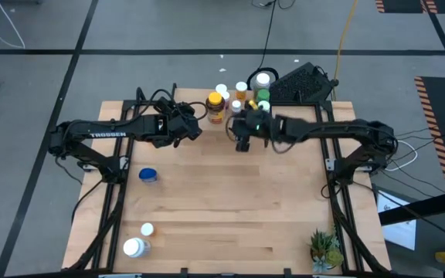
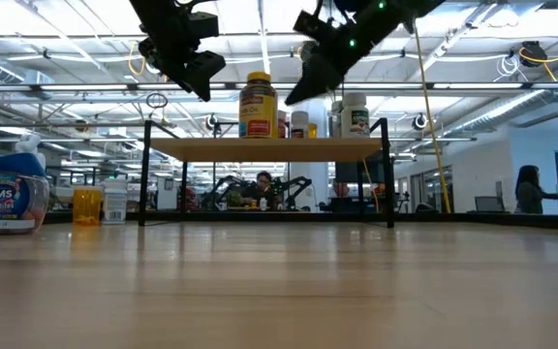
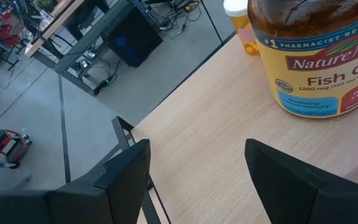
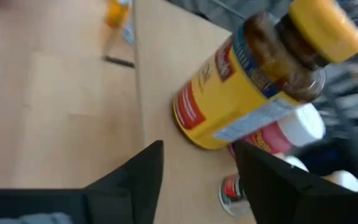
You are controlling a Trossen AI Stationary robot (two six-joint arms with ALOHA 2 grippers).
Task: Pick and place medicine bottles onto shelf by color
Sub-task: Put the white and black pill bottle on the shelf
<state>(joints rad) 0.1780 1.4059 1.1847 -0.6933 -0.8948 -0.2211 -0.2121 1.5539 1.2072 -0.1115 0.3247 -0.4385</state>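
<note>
The shelf (image 1: pixel 242 108) stands at the table's far middle, its board (image 2: pixel 269 147) on thin black legs. Several medicine bottles stand upright on it, among them a large amber fish-oil bottle (image 1: pixel 216 106) with a yellow lid (image 4: pixel 328 25). Beside that bottle stands a small orange one with a white cap (image 3: pixel 244 25). My left gripper (image 1: pixel 197 127) hovers open just left of the amber bottle (image 3: pixel 316 56), above the board, with nothing between its fingers. My right gripper (image 1: pixel 239 133) hovers open on the bottle's right and nearer side (image 4: pixel 247 87), also holding nothing.
A blue jar (image 1: pixel 148 175) lies on the table's left half; it shows large in the low view (image 2: pixel 6 199). Two white-capped bottles (image 1: pixel 137 239) sit near the front left corner. A small potted plant (image 1: pixel 324 249) stands at the front right.
</note>
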